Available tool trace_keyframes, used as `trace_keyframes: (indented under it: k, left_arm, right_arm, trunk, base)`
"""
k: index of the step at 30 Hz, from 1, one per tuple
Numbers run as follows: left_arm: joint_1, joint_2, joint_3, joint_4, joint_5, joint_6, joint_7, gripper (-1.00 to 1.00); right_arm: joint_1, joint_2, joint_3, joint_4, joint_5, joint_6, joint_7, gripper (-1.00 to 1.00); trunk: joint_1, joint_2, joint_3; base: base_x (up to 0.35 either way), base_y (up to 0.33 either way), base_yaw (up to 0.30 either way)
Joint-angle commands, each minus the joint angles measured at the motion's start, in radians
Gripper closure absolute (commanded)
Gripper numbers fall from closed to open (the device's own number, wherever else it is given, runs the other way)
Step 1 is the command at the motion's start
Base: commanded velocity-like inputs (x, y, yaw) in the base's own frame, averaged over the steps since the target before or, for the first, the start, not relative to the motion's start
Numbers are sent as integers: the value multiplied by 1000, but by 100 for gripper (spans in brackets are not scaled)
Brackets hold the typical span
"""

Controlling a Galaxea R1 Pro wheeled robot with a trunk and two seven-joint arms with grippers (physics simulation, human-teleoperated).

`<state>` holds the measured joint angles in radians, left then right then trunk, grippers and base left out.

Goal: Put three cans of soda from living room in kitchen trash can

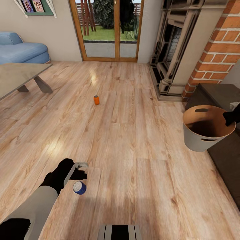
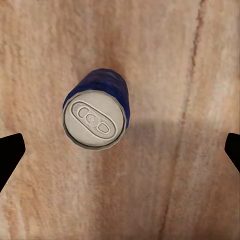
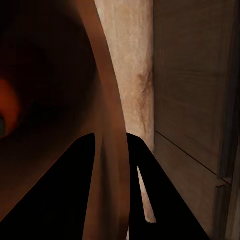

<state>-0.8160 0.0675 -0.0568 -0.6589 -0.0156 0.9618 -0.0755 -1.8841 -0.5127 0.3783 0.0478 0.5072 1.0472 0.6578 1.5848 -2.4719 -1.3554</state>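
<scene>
A dark blue can of soda stands upright on the wood floor, its silver top facing the left wrist camera. My left gripper hovers over it, open, with the fingers wide of the can and not touching it. An orange can of soda stands farther out on the floor. My right gripper is shut on the rim of the off-white tash can, holding it off the floor at the right. Inside it lies an orange can.
This is the living room. A low table and a blue sofa are at the left, glass doors at the back, a brick fireplace at the right. A dark cabinet stands beside the tash can.
</scene>
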Motion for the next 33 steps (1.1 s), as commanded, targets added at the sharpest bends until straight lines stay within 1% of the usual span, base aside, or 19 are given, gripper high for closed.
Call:
trace_keyframes:
  k: [1,9,17,21,33]
  left_arm:
    - [0,0,0,0,0,0,0,-100]
    - [0,0,0,0,2,0,-1,-100]
    - [1,0,0,-2,2,0,0,-100]
    - [0,-1,0,-1,1,0,0,-100]
    - [0,-3,-1,-1,2,0,0,-100]
  right_arm:
    - [0,0,4,0,4,0,0,100]
    - [0,-4,4,0,4,0,0,100]
    - [2,-4,4,0,4,0,0,100]
    - [2,-6,4,0,4,0,0,100]
    - [3,-7,4,0,4,0,0,100]
  trunk:
    - [0,0,0]
    - [0,0,0]
    - [0,0,0]
    - [15,-28,-12]
    - [21,-31,-59]
  base:
    - [11,14,0]
    - [120,136,0]
    - [21,23,0]
    - [1,2,0]
    - [0,0,0]
